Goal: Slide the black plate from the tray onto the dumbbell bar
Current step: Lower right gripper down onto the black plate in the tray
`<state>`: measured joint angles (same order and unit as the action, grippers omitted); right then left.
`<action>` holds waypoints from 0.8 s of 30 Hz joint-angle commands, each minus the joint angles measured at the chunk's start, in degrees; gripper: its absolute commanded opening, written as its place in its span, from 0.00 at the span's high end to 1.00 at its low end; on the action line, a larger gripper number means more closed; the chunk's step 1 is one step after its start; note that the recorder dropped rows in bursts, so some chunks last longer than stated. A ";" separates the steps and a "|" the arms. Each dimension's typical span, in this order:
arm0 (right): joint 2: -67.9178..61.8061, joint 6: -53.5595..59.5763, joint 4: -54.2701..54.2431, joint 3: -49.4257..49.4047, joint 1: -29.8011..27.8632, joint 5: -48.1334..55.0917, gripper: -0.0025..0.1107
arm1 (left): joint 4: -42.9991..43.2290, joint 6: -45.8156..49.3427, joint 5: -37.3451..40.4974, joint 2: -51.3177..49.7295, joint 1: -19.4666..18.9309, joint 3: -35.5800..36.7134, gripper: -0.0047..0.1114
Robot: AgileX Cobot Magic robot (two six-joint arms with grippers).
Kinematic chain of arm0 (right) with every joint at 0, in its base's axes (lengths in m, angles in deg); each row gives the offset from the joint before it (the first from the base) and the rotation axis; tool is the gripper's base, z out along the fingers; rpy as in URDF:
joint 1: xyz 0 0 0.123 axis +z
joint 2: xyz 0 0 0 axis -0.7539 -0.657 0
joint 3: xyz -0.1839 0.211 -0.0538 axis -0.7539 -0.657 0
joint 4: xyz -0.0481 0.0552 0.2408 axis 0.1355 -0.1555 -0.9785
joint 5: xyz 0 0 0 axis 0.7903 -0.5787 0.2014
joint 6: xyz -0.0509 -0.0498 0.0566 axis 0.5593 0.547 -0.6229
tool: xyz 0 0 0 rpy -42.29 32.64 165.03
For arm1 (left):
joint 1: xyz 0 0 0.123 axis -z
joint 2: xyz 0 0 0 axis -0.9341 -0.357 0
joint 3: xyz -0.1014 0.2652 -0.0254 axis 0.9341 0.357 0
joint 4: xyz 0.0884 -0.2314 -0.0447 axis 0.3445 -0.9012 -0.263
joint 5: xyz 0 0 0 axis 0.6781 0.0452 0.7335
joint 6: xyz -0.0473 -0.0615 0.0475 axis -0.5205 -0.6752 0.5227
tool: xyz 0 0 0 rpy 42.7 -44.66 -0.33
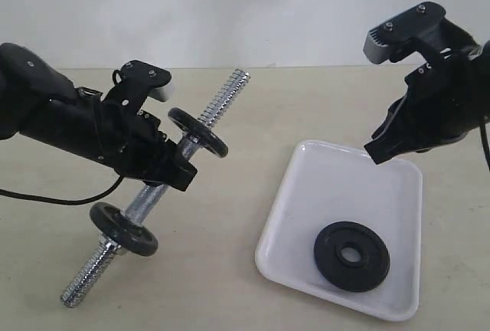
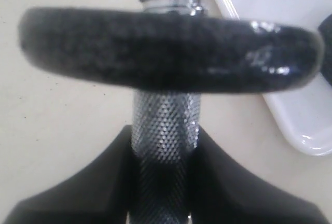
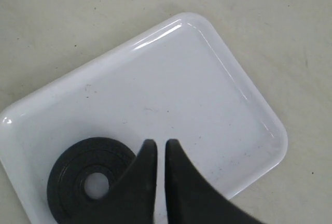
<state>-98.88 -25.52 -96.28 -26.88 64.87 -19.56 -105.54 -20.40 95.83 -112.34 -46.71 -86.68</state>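
The black plate [image 1: 351,256] [image 3: 88,180] lies flat in the near part of the white tray [image 1: 306,193] [image 3: 207,105]. My left gripper [image 1: 180,170] [image 2: 165,146] is shut on the knurled middle of the chrome dumbbell bar [image 1: 142,202] [image 2: 165,125], holding it tilted above the table. Two black discs sit on the bar, one [image 1: 197,132] [image 2: 166,50] just beyond the fingers, one [image 1: 122,227] lower down. The bar's upper threaded end [image 1: 230,90] points up and away. My right gripper [image 1: 377,151] [image 3: 161,143] hovers above the tray's far edge, jaws nearly together and holding nothing.
The beige table [image 1: 230,285] spreads around the tray and bar. A black cable [image 1: 61,197] trails from the left arm across the table. A pale wall rises behind.
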 commanded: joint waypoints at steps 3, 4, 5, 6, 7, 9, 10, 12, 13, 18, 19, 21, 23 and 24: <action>-2.54 0.66 -1.40 -0.05 0.00 2.75 0.96 | -4.67 0.92 -3.31 5.53 0.17 -1.71 0.92; -3.10 0.80 -1.97 -0.05 0.00 3.29 0.96 | -4.67 0.92 -2.86 5.53 0.17 -1.71 0.92; -3.34 0.88 -2.17 -0.05 0.00 3.74 0.96 | -4.67 0.92 -2.86 5.53 0.17 -1.71 0.92; -3.83 1.13 -2.68 -0.05 0.00 4.46 0.96 | -4.67 0.92 -2.84 5.66 0.17 -1.53 0.92; -3.94 1.74 -3.48 -0.05 0.00 5.25 0.96 | -4.67 0.92 -2.84 5.65 0.17 -1.38 0.92; -4.39 2.27 -4.98 -0.05 0.00 7.00 0.96 | -4.67 0.92 -2.60 5.65 0.17 -0.78 0.92; -4.48 2.27 -5.00 -0.05 0.00 7.49 0.96 | -4.67 0.92 -2.44 5.75 0.17 -0.50 0.92; -5.24 2.27 -5.98 -0.05 0.00 9.09 0.96 | -4.57 0.92 -2.55 5.75 0.17 -0.15 0.92; -5.87 2.27 -6.83 -0.05 0.00 9.60 0.96 | -4.57 0.92 -2.68 5.75 0.17 -0.19 0.92; -8.50 4.51 -9.79 -0.05 0.10 11.20 0.96 | -4.57 1.21 -3.40 5.75 0.17 -0.19 0.92; -9.04 5.64 -10.20 -0.16 0.10 11.20 0.96 | -4.57 1.21 -3.54 5.75 0.17 -0.19 0.92; -9.42 6.57 -10.22 -1.26 1.34 8.56 0.96 | -4.57 1.21 -3.79 5.75 0.17 -0.19 0.92; -9.71 6.74 -9.90 -3.34 3.40 6.41 0.98 | -4.57 1.21 -3.92 5.75 0.17 -0.19 0.92; -9.70 6.91 -9.09 -4.73 4.88 4.99 0.98 | -4.57 1.21 -4.18 5.75 0.17 -0.19 0.92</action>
<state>-108.32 -19.83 -106.04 -29.19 67.24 -12.14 -106.05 -19.48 94.78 -109.92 -46.71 -85.11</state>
